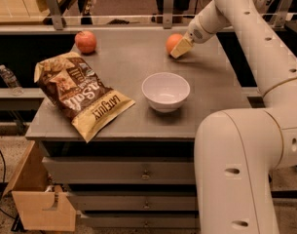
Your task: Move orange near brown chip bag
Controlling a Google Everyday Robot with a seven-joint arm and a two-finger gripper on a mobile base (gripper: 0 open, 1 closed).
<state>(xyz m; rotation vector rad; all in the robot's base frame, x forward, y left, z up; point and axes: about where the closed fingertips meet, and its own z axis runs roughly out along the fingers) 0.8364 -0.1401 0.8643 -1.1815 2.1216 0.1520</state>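
Note:
The orange (173, 42) sits at the far right of the grey table (128, 52). My gripper (180, 48) is right against the orange's right side, low over the table, at the end of the white arm that reaches in from the upper right. The brown chip bag (80, 92), dark brown with tan-yellow ends, lies flat at the table's front left, well away from the orange.
A redder, apple-like fruit (85, 41) sits at the far left of the table. A white bowl (165, 90) stands in the middle front, between the orange and the bag. A railing runs behind the table. An open cardboard box stands low left.

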